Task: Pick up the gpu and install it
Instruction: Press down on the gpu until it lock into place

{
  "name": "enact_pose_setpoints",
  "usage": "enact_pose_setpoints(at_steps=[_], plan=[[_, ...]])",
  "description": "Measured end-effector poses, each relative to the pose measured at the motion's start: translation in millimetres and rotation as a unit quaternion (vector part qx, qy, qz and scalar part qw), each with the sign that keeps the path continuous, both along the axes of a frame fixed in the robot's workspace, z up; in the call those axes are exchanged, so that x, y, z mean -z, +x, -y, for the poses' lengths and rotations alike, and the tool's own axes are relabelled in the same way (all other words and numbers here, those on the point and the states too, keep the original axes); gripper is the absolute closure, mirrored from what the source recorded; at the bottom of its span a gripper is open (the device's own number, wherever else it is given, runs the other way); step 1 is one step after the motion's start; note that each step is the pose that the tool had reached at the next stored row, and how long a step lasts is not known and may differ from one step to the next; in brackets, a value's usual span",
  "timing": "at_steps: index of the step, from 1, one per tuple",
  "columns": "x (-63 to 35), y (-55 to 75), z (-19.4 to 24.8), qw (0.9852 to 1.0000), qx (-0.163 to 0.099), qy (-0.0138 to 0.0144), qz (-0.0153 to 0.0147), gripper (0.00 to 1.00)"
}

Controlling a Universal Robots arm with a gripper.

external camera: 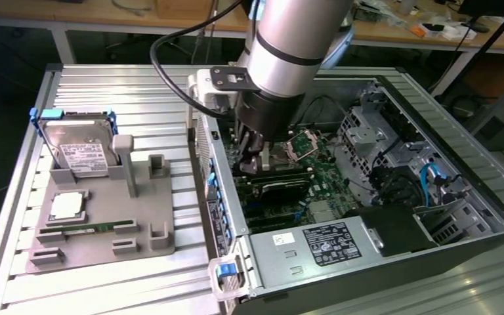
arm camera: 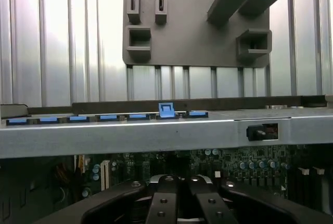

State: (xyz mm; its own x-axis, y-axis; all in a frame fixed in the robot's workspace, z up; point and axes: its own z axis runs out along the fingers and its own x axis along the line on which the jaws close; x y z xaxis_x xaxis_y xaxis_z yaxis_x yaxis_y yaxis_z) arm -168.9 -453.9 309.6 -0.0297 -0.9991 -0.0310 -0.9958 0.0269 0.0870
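My gripper (external camera: pixel 252 159) reaches down into the open computer case (external camera: pixel 228 220), over the motherboard (external camera: pixel 322 180). Right under its tips a thin black card, which I take for the gpu (external camera: pixel 278 177), stands along the board beside the case's rear wall. Whether the tips touch the card I cannot tell. In the wrist view the gripper (arm camera: pixel 179 209) has its two black fingers (arm camera: pixel 162 203) pressed together with nothing between them, and the green motherboard (arm camera: pixel 234 161) lies beyond under the grey case rim (arm camera: pixel 156 135).
On the exterior view's left a grey parts holder (external camera: pixel 103 216) carries a silver hard drive (external camera: pixel 81 147), a processor (external camera: pixel 66 205) and a green memory stick (external camera: pixel 90 228). The power supply (external camera: pixel 322 243) and drive cage (external camera: pixel 366 128) crowd the case. Blue clips (arm camera: pixel 166 111) line the rim.
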Motion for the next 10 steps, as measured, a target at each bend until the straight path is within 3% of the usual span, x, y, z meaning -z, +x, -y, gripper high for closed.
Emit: enact_pose_setpoints(at_steps=[5, 10], plan=[[0.3, 12.2, 0.0, 1.0, 0.0, 0.0, 0.0, 0.89], [0.4, 13.7, 0.0, 1.0, 0.0, 0.0, -0.0008, 0.89]])
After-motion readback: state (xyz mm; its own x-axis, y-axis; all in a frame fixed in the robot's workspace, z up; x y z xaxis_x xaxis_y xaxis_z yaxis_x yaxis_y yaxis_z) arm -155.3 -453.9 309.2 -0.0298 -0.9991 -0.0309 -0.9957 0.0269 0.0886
